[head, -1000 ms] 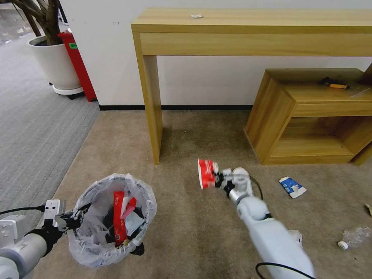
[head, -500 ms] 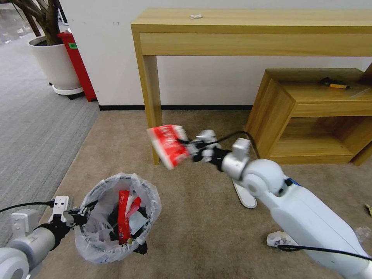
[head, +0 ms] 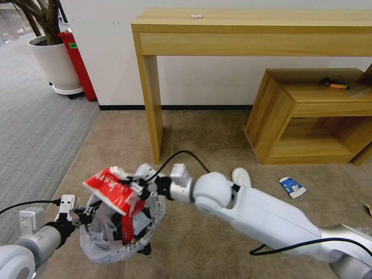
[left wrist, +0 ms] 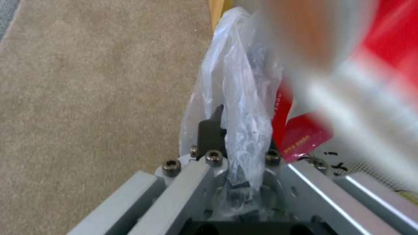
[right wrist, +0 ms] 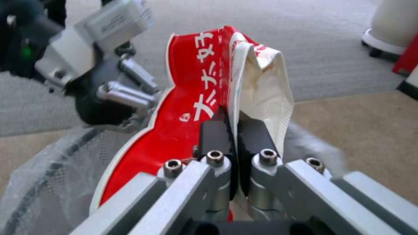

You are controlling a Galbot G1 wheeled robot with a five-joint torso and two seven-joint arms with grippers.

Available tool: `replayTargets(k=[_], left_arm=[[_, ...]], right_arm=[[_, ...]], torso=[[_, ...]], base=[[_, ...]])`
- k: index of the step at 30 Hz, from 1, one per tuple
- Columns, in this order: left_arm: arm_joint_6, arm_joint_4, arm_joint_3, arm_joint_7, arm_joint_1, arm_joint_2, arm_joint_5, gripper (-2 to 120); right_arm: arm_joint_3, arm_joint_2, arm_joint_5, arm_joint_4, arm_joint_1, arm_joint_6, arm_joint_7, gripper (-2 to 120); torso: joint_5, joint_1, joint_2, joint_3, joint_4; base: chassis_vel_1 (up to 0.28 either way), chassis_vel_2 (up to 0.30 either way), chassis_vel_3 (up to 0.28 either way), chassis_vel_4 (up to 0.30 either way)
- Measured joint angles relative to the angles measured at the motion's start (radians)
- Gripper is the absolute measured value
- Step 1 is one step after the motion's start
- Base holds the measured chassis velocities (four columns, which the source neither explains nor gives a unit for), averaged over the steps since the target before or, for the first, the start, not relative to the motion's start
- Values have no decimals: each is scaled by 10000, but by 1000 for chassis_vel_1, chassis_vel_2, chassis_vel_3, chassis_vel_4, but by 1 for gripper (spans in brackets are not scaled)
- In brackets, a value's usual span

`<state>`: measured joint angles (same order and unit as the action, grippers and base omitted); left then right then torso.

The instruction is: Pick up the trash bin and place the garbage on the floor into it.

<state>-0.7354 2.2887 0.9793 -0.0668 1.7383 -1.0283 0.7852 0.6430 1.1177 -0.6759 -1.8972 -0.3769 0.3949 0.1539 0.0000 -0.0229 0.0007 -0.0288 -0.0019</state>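
Packet (crushed) now over trash bin

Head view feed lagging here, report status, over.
Left pincer shut on trash bin rim. Right pincer shut on red-white paper packet, above bin. Nothing in the way.
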Motion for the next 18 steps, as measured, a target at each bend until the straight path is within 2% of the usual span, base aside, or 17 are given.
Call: replayTargets(k=[2, 6, 8, 10, 11, 14, 15, 17, 18], left_arm=[[0, 0, 0, 0, -1, -1, 1, 0], [-2, -7, 105, 10, 23, -20, 19, 0], [-2, -6, 139, 6, 27, -20, 34, 0], [-2, -8, 160, -9, 28, -15, 40, 0], [-2, -8, 160, -9, 28, -15, 40, 0], [-1, -9, 163, -36, 20, -16, 47, 0], [-1, -9, 163, -36, 20, -16, 47, 0], [-2, -11, 164, -39, 18, -18, 50, 0], [-2, -11, 164, -39, 18, -18, 50, 0]], right_arm=[[63, 48, 17, 15, 16, 18, -23, 2], [350, 352, 90, 157, -5, 61, -418, 21], [351, 357, 89, 157, -47, 64, -450, 25], [352, 315, 81, 131, -148, 64, -534, 36], [352, 315, 81, 131, -148, 64, -534, 36], [347, 204, 72, 55, -308, 65, -623, 51], [347, 204, 72, 55, -308, 65, -623, 51], [323, 160, 66, 14, -406, 66, -723, 61], [323, 160, 66, 14, -406, 66, -723, 61]], torso=[[0, 0, 0, 0, 0], [1, 0, 0, 0, 0], [1, 0, 0, 0, 0], [1, 0, 0, 0, 0], [1, 0, 0, 0, 0], [1, 0, 0, 0, -1], [1, 0, 0, 0, -1], [3, 0, 0, 0, 0], [3, 0, 0, 0, 0]], base=[[0, 0, 0, 0], [0, 0, 0, 0], [0, 0, 0, 0], [0, 0, 0, 0], [0, 0, 0, 0], [0, 0, 0, 0], [0, 0, 0, 0], [0, 0, 0, 0], [0, 0, 0, 0]])
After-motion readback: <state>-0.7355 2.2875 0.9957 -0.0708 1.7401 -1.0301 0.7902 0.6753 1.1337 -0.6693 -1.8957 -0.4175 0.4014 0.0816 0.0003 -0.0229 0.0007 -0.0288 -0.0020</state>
